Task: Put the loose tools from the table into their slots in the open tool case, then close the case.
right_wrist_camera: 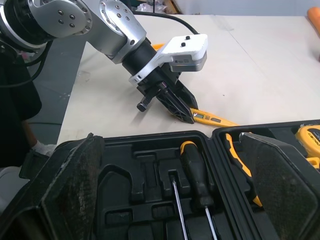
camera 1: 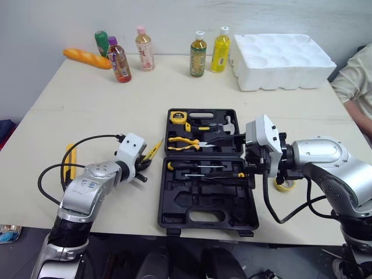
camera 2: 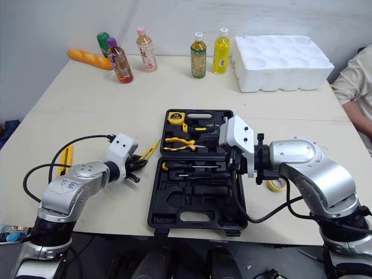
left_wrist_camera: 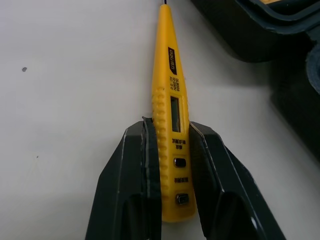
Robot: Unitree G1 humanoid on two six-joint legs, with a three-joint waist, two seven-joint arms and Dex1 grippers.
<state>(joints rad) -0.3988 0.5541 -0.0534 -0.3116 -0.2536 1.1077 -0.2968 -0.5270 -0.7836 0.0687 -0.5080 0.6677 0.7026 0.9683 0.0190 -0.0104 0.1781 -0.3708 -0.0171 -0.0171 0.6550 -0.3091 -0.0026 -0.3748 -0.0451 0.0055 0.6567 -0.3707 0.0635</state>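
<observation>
The black tool case (camera 1: pixel 165 215) lies open mid-table. Its far half holds a tape measure (camera 1: pixel 178 117), yellow pliers (camera 1: pixel 185 142) and a hammer (camera 1: pixel 225 124). Screwdrivers (camera 1: pixel 200 168) sit in the near half. Just left of the case, a yellow tester pen (left_wrist_camera: pixel 167 75) points toward the far half, low at the tabletop. My left gripper (left_wrist_camera: pixel 171 124) is shut on the pen's rear end. My right gripper (right_wrist_camera: pixel 171 137) hangs over the case's right side, open, with nothing between its fingers. A yellow tape roll (camera 1: pixel 285 185) lies on the table under the right arm.
A yellow tool (camera 1: pixel 70 161) lies near the table's left edge, under my left arm's cable. Several bottles (camera 1: pixel 197 54), a bread loaf (camera 1: pixel 86 57) and a white foam tray (camera 1: pixel 282 60) line the far side. A person's sleeve (camera 1: pixel 354 75) shows at the right edge.
</observation>
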